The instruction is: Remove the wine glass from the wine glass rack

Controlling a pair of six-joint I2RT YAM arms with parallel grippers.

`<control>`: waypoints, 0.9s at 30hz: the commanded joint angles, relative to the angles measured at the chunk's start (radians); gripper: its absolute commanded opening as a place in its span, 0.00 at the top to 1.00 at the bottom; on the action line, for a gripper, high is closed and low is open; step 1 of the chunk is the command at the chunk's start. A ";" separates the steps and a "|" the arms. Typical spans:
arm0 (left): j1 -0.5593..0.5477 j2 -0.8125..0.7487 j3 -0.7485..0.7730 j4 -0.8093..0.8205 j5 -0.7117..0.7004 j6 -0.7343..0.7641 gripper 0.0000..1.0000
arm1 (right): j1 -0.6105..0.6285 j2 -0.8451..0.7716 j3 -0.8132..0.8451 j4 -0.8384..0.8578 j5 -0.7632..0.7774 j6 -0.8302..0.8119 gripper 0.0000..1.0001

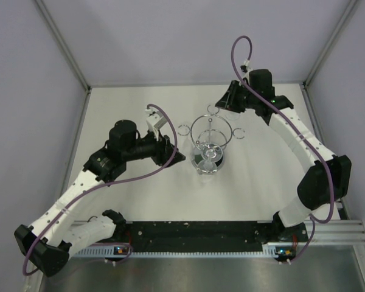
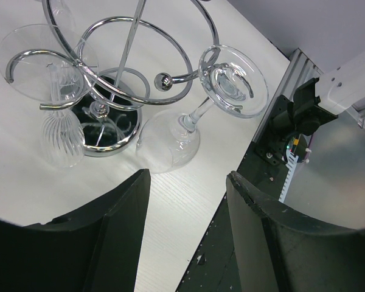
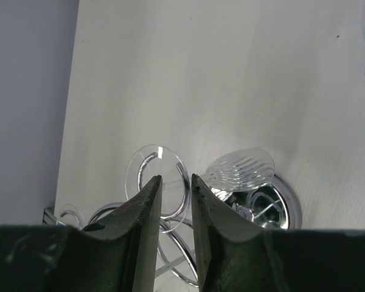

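Be careful: both glasses are thin and could break. The ribbed wine glass [image 2: 61,143] and the smooth wine glass [image 2: 167,146] hang upside down on the wine glass rack [image 2: 118,125]. Each flat round foot sits in a small ring loop.

If you pull a glass straight down, I think its foot will catch on the wire. Then the rack may tip, or the other glass may swing and clink.

Your right gripper [image 3: 175,201] has only a thin slot between its fingers and holds nothing. It is right by the ribbed glass's foot, so a bump there could knock it. Your left gripper [image 2: 185,207] is wide and empty, near the smooth glass.

The rack is shiny bent wire with a round mirror base. Glass on smooth wire is probably slippery. The tabletop [image 2: 24,188] looks white and hard.
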 commanded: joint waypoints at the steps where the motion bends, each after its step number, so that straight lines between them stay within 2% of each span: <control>1: 0.002 0.007 -0.004 0.018 0.005 -0.001 0.41 | 0.009 -0.023 -0.001 0.047 -0.036 0.017 0.74; 27: 0.001 0.006 -0.005 0.018 0.008 -0.005 0.41 | 0.045 -0.028 -0.008 0.085 -0.109 0.066 0.75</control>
